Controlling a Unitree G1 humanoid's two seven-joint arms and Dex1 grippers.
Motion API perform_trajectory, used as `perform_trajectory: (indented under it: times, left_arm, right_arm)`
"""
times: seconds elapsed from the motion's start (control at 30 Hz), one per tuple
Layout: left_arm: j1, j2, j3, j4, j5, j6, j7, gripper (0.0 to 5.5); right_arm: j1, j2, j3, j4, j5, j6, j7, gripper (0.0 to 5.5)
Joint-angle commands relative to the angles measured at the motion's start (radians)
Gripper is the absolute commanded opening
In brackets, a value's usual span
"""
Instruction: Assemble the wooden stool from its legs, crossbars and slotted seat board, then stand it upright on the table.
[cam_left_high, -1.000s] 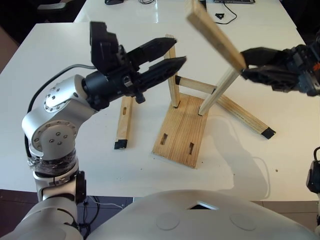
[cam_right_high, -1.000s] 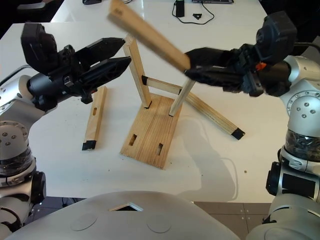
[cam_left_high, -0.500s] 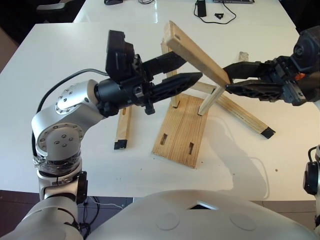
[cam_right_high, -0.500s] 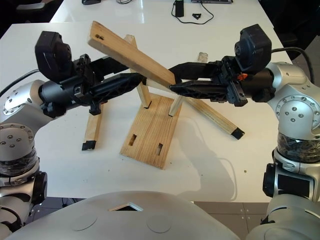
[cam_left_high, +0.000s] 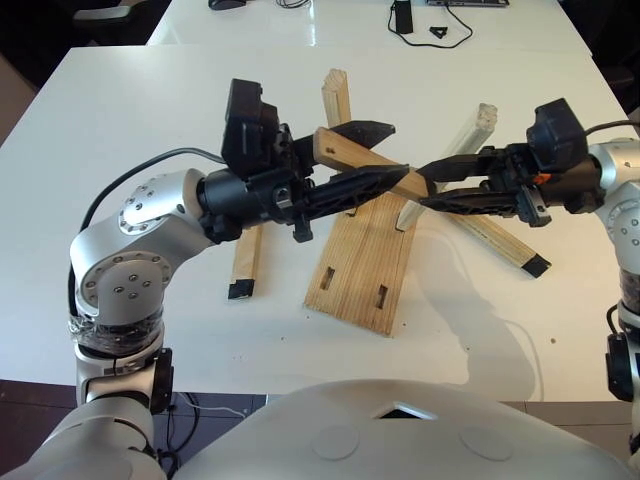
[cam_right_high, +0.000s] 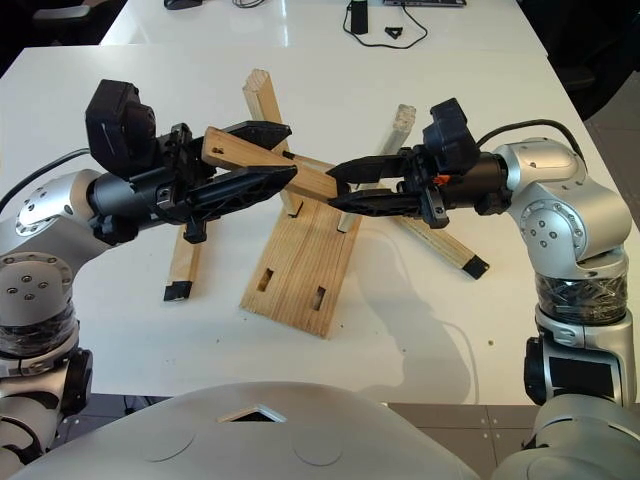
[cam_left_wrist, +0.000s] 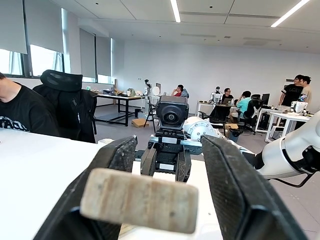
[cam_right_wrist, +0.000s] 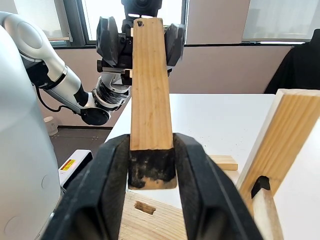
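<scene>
Flat black-tipped wooden leg (cam_right_wrist: 150, 75), lower now

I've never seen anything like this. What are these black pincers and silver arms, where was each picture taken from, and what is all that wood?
It is a humanoid robot with two arms, each ending in a pincer-like tool. Two pictures look down from cameras in its head; the other two come from a camera on each wrist. On the white table lies a slotted seat board with two legs already standing in it, plus a loose leg beside it. The right tool is clamped on the black-capped end of another wooden leg, held in the air over the board; the left tool is at its other end.
</scene>
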Motion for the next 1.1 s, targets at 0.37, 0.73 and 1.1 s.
perform_trajectory:
  times: [0.37, 0.73, 1.1]
  left_arm:
    - [-0.014, 0.007, 0.003, 0.002, -0.006, -0.016, -0.019, 1.32]
    - [0.016, 0.062, 0.059, 0.000, -0.023, -0.020, -0.053, 1.32]
    - [0.057, 0.244, 0.257, 0.083, -0.030, 0.006, -0.160, 1.31]
  right_arm:
    - [-0.041, 0.030, -0.043, 0.018, 0.035, 0.016, -0.027, 1.31]
    - [0.026, 0.004, 0.032, -0.025, -0.101, -0.061, -0.016, 1.31]
    - [0.105, 0.005, 0.058, -0.014, -0.213, -0.137, -0.056, 1.31]
